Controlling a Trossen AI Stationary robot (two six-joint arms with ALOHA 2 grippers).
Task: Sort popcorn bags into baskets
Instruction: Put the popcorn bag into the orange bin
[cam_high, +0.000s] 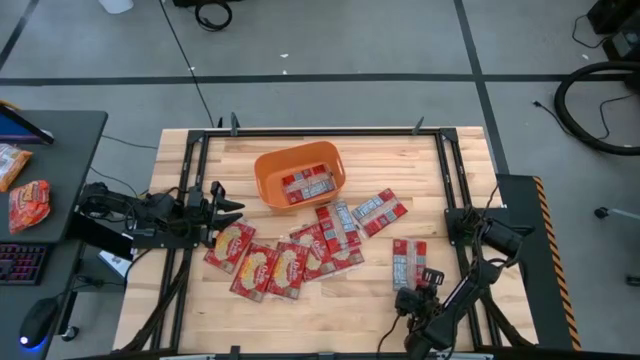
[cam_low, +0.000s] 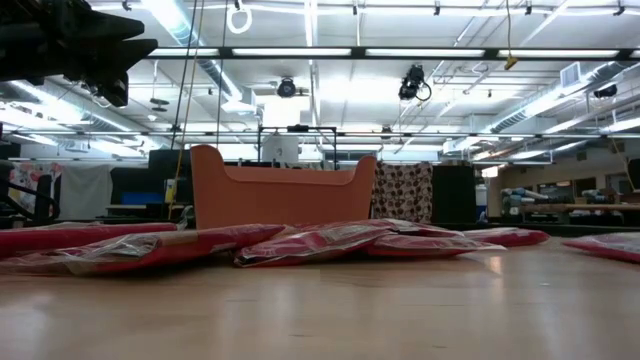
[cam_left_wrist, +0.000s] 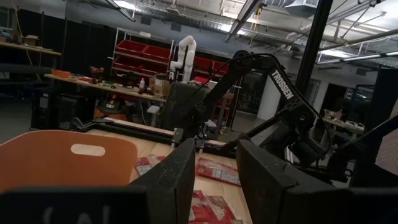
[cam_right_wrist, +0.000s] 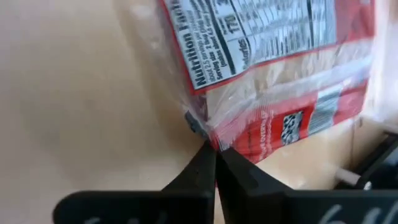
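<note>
Several red popcorn bags (cam_high: 285, 262) lie flat across the middle of the wooden table, and one more lies inside the orange basket (cam_high: 300, 175) near the far edge. One bag (cam_high: 408, 262) lies apart on the right, its printed back up. My right gripper (cam_high: 430, 278) is low at that bag's near end, shut on it (cam_right_wrist: 216, 155). My left gripper (cam_high: 225, 205) hangs open above the table, left of the basket and just beyond the leftmost bag (cam_high: 230, 245). In the left wrist view its fingers (cam_left_wrist: 217, 180) stand apart, with the basket (cam_left_wrist: 62, 165) beside them. My right gripper pinches the right-hand bag between its two fingers, at the bag's edge close to a corner (cam_right_wrist: 214, 134) on the near end. The fingers come from the table's near side, slanting down. The rest of the bag (cam_right_wrist: 273, 56) lies on the table, nutrition panel up.
Black rails (cam_high: 190, 190) run along the table's left and right sides. Two puffier orange-red snack packs (cam_high: 28, 203) lie on a dark side desk to the left, off the table. Bare wood (cam_high: 340, 305) shows along the near edge between the arms.
</note>
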